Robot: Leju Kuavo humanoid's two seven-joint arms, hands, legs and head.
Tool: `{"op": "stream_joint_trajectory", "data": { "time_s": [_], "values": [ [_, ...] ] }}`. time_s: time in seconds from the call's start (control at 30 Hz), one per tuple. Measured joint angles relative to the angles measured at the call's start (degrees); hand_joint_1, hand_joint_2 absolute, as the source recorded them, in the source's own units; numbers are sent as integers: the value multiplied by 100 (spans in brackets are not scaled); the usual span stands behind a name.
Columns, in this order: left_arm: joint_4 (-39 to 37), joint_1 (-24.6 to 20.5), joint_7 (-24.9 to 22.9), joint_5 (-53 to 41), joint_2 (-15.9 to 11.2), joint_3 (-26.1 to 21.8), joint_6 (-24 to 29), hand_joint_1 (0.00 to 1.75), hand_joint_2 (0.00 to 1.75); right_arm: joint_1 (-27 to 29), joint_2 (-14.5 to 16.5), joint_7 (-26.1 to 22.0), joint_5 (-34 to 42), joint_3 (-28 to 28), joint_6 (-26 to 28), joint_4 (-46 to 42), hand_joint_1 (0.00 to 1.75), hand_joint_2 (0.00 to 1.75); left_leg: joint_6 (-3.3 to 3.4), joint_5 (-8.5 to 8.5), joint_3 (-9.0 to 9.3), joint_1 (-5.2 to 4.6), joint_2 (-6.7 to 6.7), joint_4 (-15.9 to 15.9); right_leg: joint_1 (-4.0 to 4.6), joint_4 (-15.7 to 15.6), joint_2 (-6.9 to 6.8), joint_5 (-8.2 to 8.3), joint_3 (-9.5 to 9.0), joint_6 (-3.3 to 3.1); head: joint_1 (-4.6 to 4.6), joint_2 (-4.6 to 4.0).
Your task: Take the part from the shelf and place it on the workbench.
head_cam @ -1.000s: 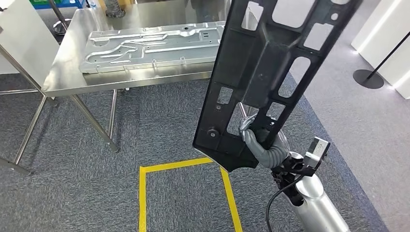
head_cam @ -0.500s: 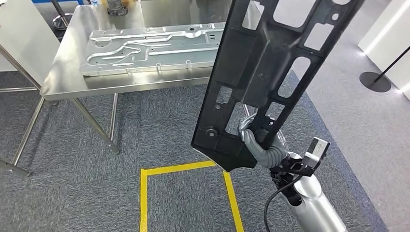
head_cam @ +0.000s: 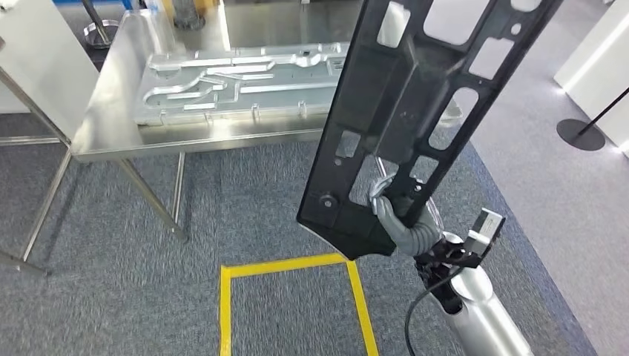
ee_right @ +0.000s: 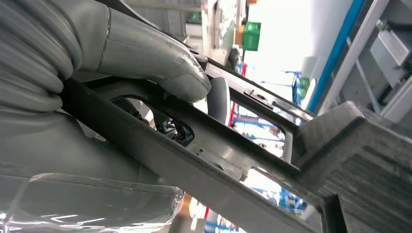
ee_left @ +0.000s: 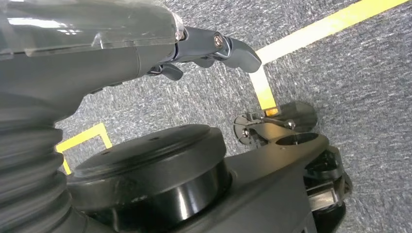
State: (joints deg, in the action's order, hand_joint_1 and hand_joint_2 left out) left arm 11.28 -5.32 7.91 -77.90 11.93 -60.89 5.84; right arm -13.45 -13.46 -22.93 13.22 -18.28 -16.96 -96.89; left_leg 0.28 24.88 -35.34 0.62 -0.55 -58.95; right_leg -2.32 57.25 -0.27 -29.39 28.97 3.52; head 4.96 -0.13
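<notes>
The right robot hand (head_cam: 397,215) grips the black part (head_cam: 415,111) near its lower end, fingers hooked through one of the cut-outs, so the long perforated panel stands nearly upright and leans slightly to the right above the hand, rising past the top of the head view. In the right wrist view the grey thumb (ee_right: 160,65) presses on a black rib of the part (ee_right: 233,160), with the ribbed cover just behind it. The part is held in the air over grey carpet (head_cam: 111,222), above a yellow tape outline (head_cam: 289,267), and its upper half overlaps the near right corner of the steel worktop (head_cam: 119,111). A silver stamped metal panel (head_cam: 237,85) lies flat on that worktop. The left robot hand (ee_left: 214,46) hangs over the carpet holding nothing, its dark fingers slightly curled and apart.
</notes>
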Motion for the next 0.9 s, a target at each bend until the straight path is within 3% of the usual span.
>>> {"op": "stream_joint_trajectory", "data": {
  "time_s": [0.07, 0.2, 0.23, 0.27, 0.37, 0.43, 0.5, 0.57, 0.6, 0.67, 0.73, 0.77, 0.83, 0.87, 0.9],
  "values": [
    [0, 4, 4, 0, -1, 0, 1, 0, 175, -4, 9, -9, 1, 1, -1, 12, 175, 175, 104, 37, 84, -3, -16, 37, -11, 268, -1, -44, 124, 18, -1, 0],
    [0, 8, 4, 2, -2, -1, -1, 0, 175, 1, 13, -22, 1, 3, -3, 32, 175, 175, 245, 174, 258, -97, -30, 54, 59, 1631, 5, -460, 1068, -58, -1, 0],
    [0, 13, 3, 4, -2, -2, 0, 0, 175, 6, 13, -22, 1, 2, -11, 42, 175, 175, 264, 220, 319, -129, -38, 54, 85, 1728, 5, -453, 1219, -89, -1, 0],
    [0, 17, 3, 5, -2, -2, 1, 0, 175, 9, 13, -22, 1, 2, -21, 51, 175, 175, 279, 273, 395, -163, -49, 54, 119, 1613, 6, -325, 1264, -136, -1, 0],
    [-4, 22, 3, 5, 9, -2, 1, 0, 175, 6, 14, -22, 1, 6, -44, 66, 175, 175, 290, 445, 616, -232, -72, 67, 264, 596, 5, 459, 1045, -356, -2, 0],
    [-10, 18, 2, 5, 19, -2, 3, 0, 175, -1, 17, -26, 1, 11, -48, 65, 175, 175, 253, 510, 675, -234, -75, 85, 331, 222, 6, 688, 955, -434, -2, 0],
    [-11, 8, 2, 3, 19, -2, 6, 0, 175, -3, 19, -29, 1, 17, -49, 58, 175, 175, 190, 501, 714, -232, -63, 80, 330, 127, 17, 672, 871, -449, -1, 0],
    [-11, 5, 4, -1, 18, -2, 7, 0, 175, 1, 19, -29, 2, 22, -52, 49, 175, 175, 123, 486, 654, -233, -46, -145, 292, 12, 13, 655, 704, -476, -2, 0],
    [-11, 2, 4, -2, 17, -2, 7, 0, 175, 3, 19, -30, 3, 25, -57, 45, 175, 175, 92, 533, 527, -222, -43, -394, 265, -32, 8, 633, 620, -485, -1, 0],
    [-11, 3, 2, 2, 16, -2, 7, 0, 175, 7, 18, -32, 3, 27, -66, 40, 175, 175, 5, 782, 110, -149, -37, -1042, 233, -65, -2, 565, 515, -489, -1, 0],
    [-11, -3, 2, 9, 14, -4, 9, 0, 175, 25, 17, -32, 1, 27, -70, 40, 175, 175, -107, 957, -237, -61, -28, -1388, 194, -61, 1, 481, 430, -455, -1, 0],
    [-11, -8, -1, 13, 12, -6, 12, 0, 175, 32, 17, -31, -1, 27, -70, 40, 175, 175, -162, 863, -285, -21, -20, -1306, 170, -53, 3, 436, 379, -428, -1, 0],
    [-11, -11, -10, 9, 9, -7, 16, 0, 175, 35, 17, -29, -2, 27, -70, 39, 175, 175, -247, 327, -143, 51, 1, -668, 116, -25, 7, 332, 265, -358, -2, 0],
    [-12, -4, -15, 8, 8, -7, 17, 0, 175, 32, 16, -28, -3, 27, -70, 36, 175, 175, -275, 110, -53, 63, 5, -339, 95, -7, 10, 286, 223, -319, -2, 0],
    [-13, 1, -17, 7, 7, -8, 17, 0, 175, 28, 16, -27, -7, 27, -71, 31, 175, 175, -262, -8, 8, 61, 11, -92, 82, 11, 13, 252, 206, -278, -1, 0]
  ]
}}
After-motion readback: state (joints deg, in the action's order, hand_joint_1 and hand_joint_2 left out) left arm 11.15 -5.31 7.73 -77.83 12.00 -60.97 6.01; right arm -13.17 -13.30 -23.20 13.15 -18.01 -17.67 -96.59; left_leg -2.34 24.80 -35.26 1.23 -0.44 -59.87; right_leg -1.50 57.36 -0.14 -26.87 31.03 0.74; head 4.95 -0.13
